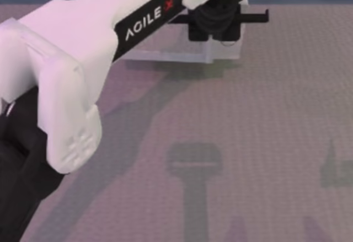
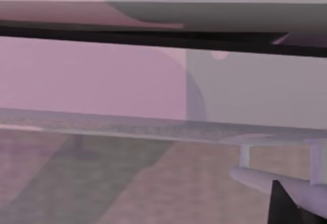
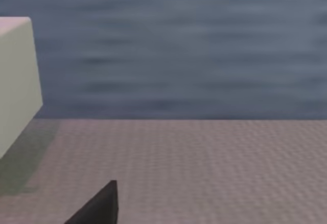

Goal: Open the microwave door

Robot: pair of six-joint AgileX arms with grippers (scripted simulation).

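The left arm reaches across to the microwave point(image 1: 182, 49) at the tabletop's point(image 1: 265, 132) far edge, its gripper point(image 1: 216, 28) over the front; whether it is closed cannot be told. The microwave door point(image 2: 153, 127) looks partly swung, with open tabletop beneath. The right arm sits parked.

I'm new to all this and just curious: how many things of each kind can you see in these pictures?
Microwaves: 1, the white microwave at the table's far edge.
Robot arms in the top view: 1, the left arm, its left gripper at the microwave.
Tables: 1.
Total: 3.
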